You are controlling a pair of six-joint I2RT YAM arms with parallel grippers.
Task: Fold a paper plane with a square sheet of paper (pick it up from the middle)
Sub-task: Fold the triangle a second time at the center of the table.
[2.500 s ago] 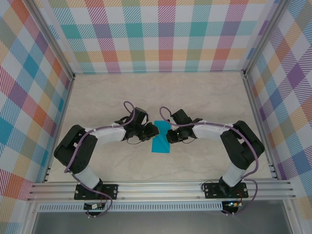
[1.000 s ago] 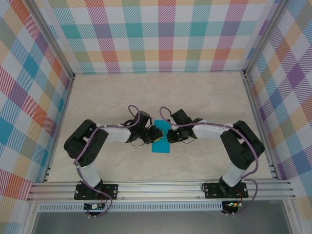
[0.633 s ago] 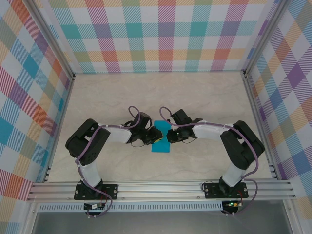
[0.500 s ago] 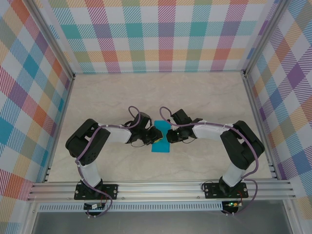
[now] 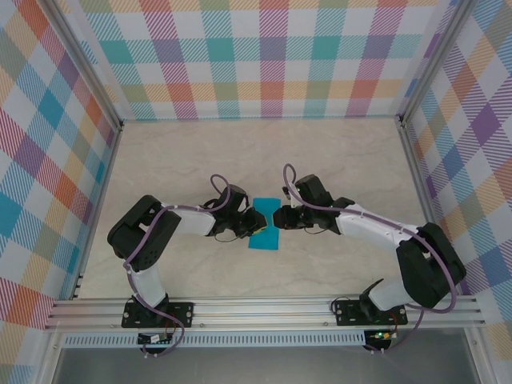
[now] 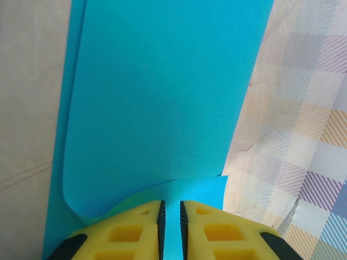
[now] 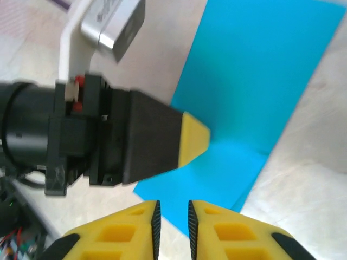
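My left end effector [image 6: 171, 216], clenched to a slit and empty, presses its tip on the half-folded square sheet of paper [image 6: 162, 92]; the right end effector [image 7: 172, 216], equally clenched, hovers at the sheet's edge. I judge a firm drag along the fold best. The sheet lies at the middle of the bench [image 5: 264, 152], plaid walls [image 5: 264, 56] around.

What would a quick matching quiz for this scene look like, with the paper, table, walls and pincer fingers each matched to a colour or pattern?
Things:
1. paper
2. table
3. walls
4. pincer fingers

Looks:
A. yellow
B. pastel plaid
C. teal-blue
D. beige marble

Pairs: 1-C, 2-D, 3-B, 4-A
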